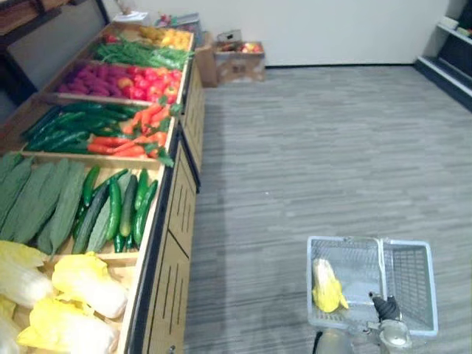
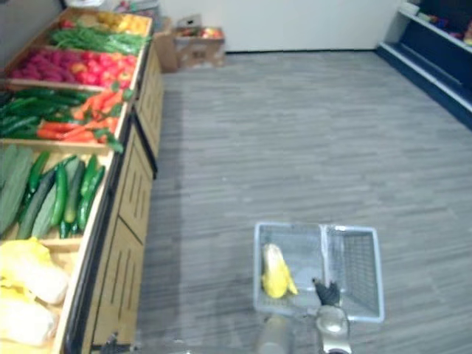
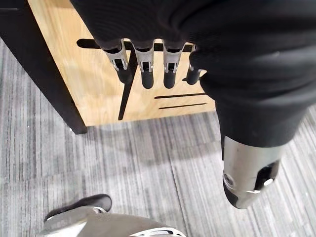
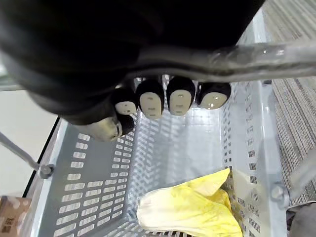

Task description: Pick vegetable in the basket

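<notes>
Vegetables: cabbage heads (image 1: 85, 284) lie on desk (image 1: 147, 243) at L. L hand (image 3: 247, 74) hangs by desk side, fingers released, holding nothing. At R, one cabbage (image 1: 327, 286) lies in basket (image 1: 434, 295); R hand (image 4: 123, 54) fingers clenched round handle (image 4: 222, 57). Risk: basket well apart from desk, so next veg may drop en route; hanging basket may swing.

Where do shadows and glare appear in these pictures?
Left eye view: the stand casts a dark band on the floor along its side. Right wrist view: bright glints run along the handle, where the right hand curls round it.
</notes>
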Available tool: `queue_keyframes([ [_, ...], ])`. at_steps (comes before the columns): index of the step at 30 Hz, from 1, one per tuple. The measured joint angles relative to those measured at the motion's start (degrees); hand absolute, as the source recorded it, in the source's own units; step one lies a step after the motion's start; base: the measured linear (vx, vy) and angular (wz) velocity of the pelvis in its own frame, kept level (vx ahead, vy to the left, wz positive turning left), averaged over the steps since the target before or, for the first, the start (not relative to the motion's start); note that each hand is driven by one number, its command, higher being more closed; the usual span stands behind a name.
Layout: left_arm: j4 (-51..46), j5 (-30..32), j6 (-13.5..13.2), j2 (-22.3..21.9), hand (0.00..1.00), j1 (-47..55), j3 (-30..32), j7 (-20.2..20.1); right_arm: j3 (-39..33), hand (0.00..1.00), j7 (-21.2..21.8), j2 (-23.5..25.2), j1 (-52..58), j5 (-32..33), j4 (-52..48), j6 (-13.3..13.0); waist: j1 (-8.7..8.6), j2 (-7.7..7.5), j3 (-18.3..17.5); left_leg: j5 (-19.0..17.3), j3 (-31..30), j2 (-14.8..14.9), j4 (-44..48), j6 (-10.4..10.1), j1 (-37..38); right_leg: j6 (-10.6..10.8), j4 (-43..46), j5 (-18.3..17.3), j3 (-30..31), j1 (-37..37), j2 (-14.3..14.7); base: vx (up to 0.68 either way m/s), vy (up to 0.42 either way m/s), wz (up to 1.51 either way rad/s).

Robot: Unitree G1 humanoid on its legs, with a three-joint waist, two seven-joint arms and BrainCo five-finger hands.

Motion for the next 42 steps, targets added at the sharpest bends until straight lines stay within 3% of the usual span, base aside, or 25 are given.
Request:
queue_keyframes([
  [3, -0.52, 0.05, 0.24, -0.59, 0.00, -0.59, 0.08, 0.23, -0.02, 1.00, 0.04, 0.13, -1.41, -0.06, 0.04, 0.35, 0.21, 0.58, 0.42, -0.31, -0.37, 2.62, -1.24, -2.92, 0.74, 3.38, -21.34, 2.68, -1.15, 0.25, 1.92, 0.29, -0.161, 0.14],
  [5, -0.53, 0.01, 0.24, -0.33, 0.00, -0.71, 0.13, 0.23, -0.62, 1.00, -0.02, 0.91, -1.37, 0.04, 0.09, 1.34, 0.13, -0.72, 0.80, -1.55, -0.51, 2.90, -1.97, -5.84, 3.61, 3.38, -29.09, 6.56, -0.79, 1.37, 2.00, 0.38, -0.310, 0.08],
  [6, -0.47, -0.15, 0.26, -0.35, 0.00, -0.84, 0.18, 0.21, -0.90, 1.00, -0.04, 1.18, -1.16, 0.07, 0.11, 1.39, 0.12, -0.98, 0.91, -2.12, -0.72, 3.19, -2.02, -6.79, 4.38, 2.37, -28.96, 9.36, -0.30, 1.46, 1.93, 0.42, -0.399, 0.15],
  [7, -0.41, -0.95, 0.45, -1.39, 0.00, -1.69, 0.22, 0.21, -1.59, 1.00, -0.06, 0.81, -1.22, 0.11, 0.02, 1.43, -0.10, 0.55, 0.81, -2.60, -1.49, 5.37, -2.04, -7.84, 5.02, 2.42, -25.29, 10.79, -0.22, 0.85, 3.48, 0.35, -0.331, 0.14],
  [8, -0.62, -1.07, 0.08, -2.88, 0.00, -2.66, 0.12, 0.11, -2.81, 1.00, -0.17, 0.82, -1.48, 0.11, -0.05, 1.18, -0.11, 1.60, 0.52, -1.02, -2.24, 6.54, -0.95, -10.09, 4.29, 1.42, -21.54, 7.24, -0.93, -0.79, 3.99, 0.42, -0.399, 0.11],
  [11, -0.76, -1.20, -0.23, -3.14, 0.00, -2.72, 0.23, 0.18, -3.15, 1.00, -0.04, 0.79, -1.58, 0.11, 0.04, 1.05, -0.67, 2.10, 0.41, 2.63, -3.99, 8.44, 4.57, -11.34, 2.18, -0.16, -15.46, 2.17, -2.66, -0.95, 4.47, 0.35, -0.327, 0.20],
  [14, -1.17, -3.38, -0.23, -3.28, 0.00, -2.79, 1.97, 0.20, -3.05, 1.00, -0.04, 0.43, -1.10, 0.16, 1.19, 1.16, -1.70, 1.85, 0.55, 11.71, -8.44, 10.73, 22.24, -12.20, -6.20, -1.37, -14.76, -2.87, -6.59, 4.49, 4.88, 0.36, -0.309, 0.54],
  [15, -1.17, -3.41, -0.19, -3.40, 0.00, -2.64, 2.82, 0.32, -2.52, 1.00, -0.03, 0.08, -0.58, 0.61, 1.96, 1.19, -1.13, 0.86, 1.15, 20.05, -8.36, 12.29, 31.75, -12.00, -10.59, -2.17, -16.88, -4.13, -7.73, 8.37, 5.30, 0.34, -0.256, 0.34],
  [17, -1.18, -4.03, -0.20, -3.45, 0.00, -2.52, 3.34, 0.30, -2.54, 1.00, -0.22, -0.60, -0.23, 1.37, 2.71, 1.76, -0.36, 0.93, 1.21, 15.35, -7.86, 13.34, 41.97, -11.71, -16.22, -2.73, -19.64, -4.79, -8.78, 12.77, 6.01, 0.36, -0.232, 0.23],
  [20, -2.07, -5.49, -0.27, -3.77, 0.00, -2.36, 4.68, 0.38, -2.91, 1.00, -0.58, -0.86, 1.08, 1.79, 3.33, 2.29, 0.59, 0.40, 1.52, 8.88, -5.53, 13.20, 44.06, -10.06, -23.21, -2.68, -25.06, -4.77, -10.79, 19.29, 6.81, 0.30, -0.097, 0.21],
  [23, -2.83, -5.47, -0.23, -3.94, 0.00, -1.95, 4.70, 0.39, -4.28, 1.00, -0.93, -0.60, 1.58, 1.78, 3.54, 2.57, 1.02, 0.22, 1.65, 7.04, -1.30, 11.89, 25.99, -10.07, -26.02, -2.22, -28.26, -4.53, -11.25, 22.90, 6.80, 0.29, 0.106, -0.07],
  [24, -2.84, -5.46, -0.21, -3.96, 0.00, -1.85, 4.80, 0.40, -4.70, 1.00, -1.08, -0.26, 1.73, 1.76, 3.38, 2.57, 1.08, 0.13, 1.60, 8.16, -1.04, 10.82, 17.10, -9.43, -25.82, -0.39, -28.93, -4.71, -11.25, 23.47, 6.44, 0.23, 0.196, -0.21],
  [25, -2.83, -5.42, -0.18, -4.31, 0.00, -1.77, 5.01, 0.39, -4.84, 1.00, -1.18, 0.00, 2.43, 1.76, 2.61, 2.56, 1.03, 0.57, 1.67, 11.76, -0.28, 10.09, 5.79, -8.24, -24.86, 1.79, -29.41, -5.38, -11.22, 24.45, 6.24, 0.38, 0.357, -0.25],
  [26, -2.78, -5.41, -0.09, -4.98, 0.00, -1.61, 6.10, 0.39, -5.09, 1.00, -1.25, 0.55, 3.73, 1.76, 1.83, 2.64, 1.53, 0.85, 1.56, 18.05, -0.21, 9.66, 1.41, -7.24, -23.88, 3.69, -29.30, -6.41, -10.81, 25.44, 5.81, 0.33, 0.311, -0.17],
  [27, -2.89, -5.37, -0.06, -5.06, 0.00, -1.69, 6.84, 0.35, -5.03, 1.00, -1.28, 1.63, 3.97, 1.76, 1.80, 2.84, 1.91, 0.15, 1.37, 17.70, 0.86, 8.52, 1.55, -6.32, -23.73, 4.05, -29.31, -6.65, -10.42, 26.08, 5.01, 0.44, 0.306, 0.02],
  [28, -3.80, -5.27, -0.04, -3.94, 0.00, -1.59, 6.88, 0.61, -4.41, 1.00, -1.16, 3.56, 4.50, 1.79, 0.95, 3.07, 1.73, -2.62, 0.82, 16.28, 2.05, 6.44, 1.75, -5.93, -23.74, 3.61, -30.31, -6.40, -9.85, 26.03, 3.16, 0.37, 0.171, -0.02],
  [29, -4.03, -4.83, -0.14, -3.40, 0.00, -1.80, 6.89, 0.60, -3.94, 1.00, -1.11, 4.93, 4.36, 1.76, 0.54, 3.34, 2.19, -4.28, 0.86, 13.87, 2.89, 5.81, 4.02, -5.38, -24.42, 3.37, -30.90, -4.98, -8.22, 25.67, 2.16, 0.37, 0.171, -0.10],
  [32, -3.53, -4.34, 0.65, -3.23, 0.00, -1.39, 6.92, 0.54, -2.22, 1.00, -0.86, 5.46, 3.89, 1.23, 0.45, 3.53, 3.50, -4.85, 0.12, 9.92, 4.67, 5.76, 8.87, -4.05, -23.92, 4.63, -29.04, -1.44, -3.26, 25.05, 0.83, 0.31, 0.202, -0.33],
  [35, -2.80, -2.50, 0.73, -2.26, 0.00, -0.63, 5.91, 0.33, -1.29, 1.00, -0.53, 4.55, 2.32, 1.25, 1.31, 3.05, 3.10, -4.60, -0.48, 7.09, 6.13, 4.50, 7.92, -3.09, -19.90, 5.69, -12.80, 3.13, 2.60, 17.97, -1.66, 0.32, 0.236, -0.21],
  [36, -2.76, -2.23, 0.75, -1.75, 0.00, -0.27, 4.91, 0.08, -1.22, 1.00, -0.61, 4.23, 1.40, 1.27, 1.29, 2.33, 2.72, -4.61, -0.47, 6.37, 6.78, 4.27, 6.69, -2.60, -17.53, 5.81, -4.39, 8.38, 5.52, 13.60, -2.35, 0.27, 0.198, -0.11],
  [37, -2.76, -2.40, 0.79, -1.28, 0.00, 0.13, 3.76, -0.29, -0.56, 1.00, -0.57, 3.68, 0.79, 1.25, 1.15, 1.70, 1.95, -4.44, -0.41, 5.76, 6.96, 4.28, 5.12, -1.89, -14.76, 5.97, 2.18, 16.07, 7.86, 10.59, -2.60, 0.27, 0.166, -0.02],
  [38, -2.79, -3.34, 0.81, -1.13, 0.00, 0.30, 3.46, -0.67, -0.36, 1.00, -0.52, 3.61, 0.73, 1.24, 1.11, 1.57, 1.67, -4.02, -0.15, 5.50, 7.00, 4.12, 4.23, -1.52, -13.34, 6.21, 5.47, 17.02, 8.72, 9.27, -2.57, 0.27, 0.118, 0.09],
  [39, -2.79, -3.63, 0.87, -0.98, 0.00, 0.25, 3.31, -1.09, -0.21, 1.00, -0.40, 3.64, 0.74, 1.25, 1.16, 1.31, 1.51, -4.14, -0.14, 5.12, 6.91, 3.94, 3.20, -1.06, -11.34, 5.18, 11.22, 14.94, 9.08, 6.73, -2.39, 0.27, 0.064, 0.11],
  [40, -2.88, -5.00, 0.86, -0.85, 0.00, 0.11, 3.39, -1.18, -0.12, 1.00, -0.27, 3.62, 0.62, 1.26, 0.58, 0.63, 1.27, -4.06, -0.10, 4.97, 6.88, 3.66, 1.63, -1.04, -8.69, 3.69, 16.77, 9.94, 8.47, 3.58, -1.71, 0.34, 0.057, 0.21],
  [42, -3.38, -5.52, 0.71, -0.53, 0.00, 0.13, 3.36, -1.62, -0.18, 1.00, -0.27, 3.57, 0.41, 1.27, -0.10, 0.39, 0.23, -3.59, 0.10, 4.98, 6.03, 3.45, -0.59, -1.06, -5.33, 2.92, 15.68, 3.79, 4.58, 1.47, -0.66, 0.28, -0.001, 0.31],
])
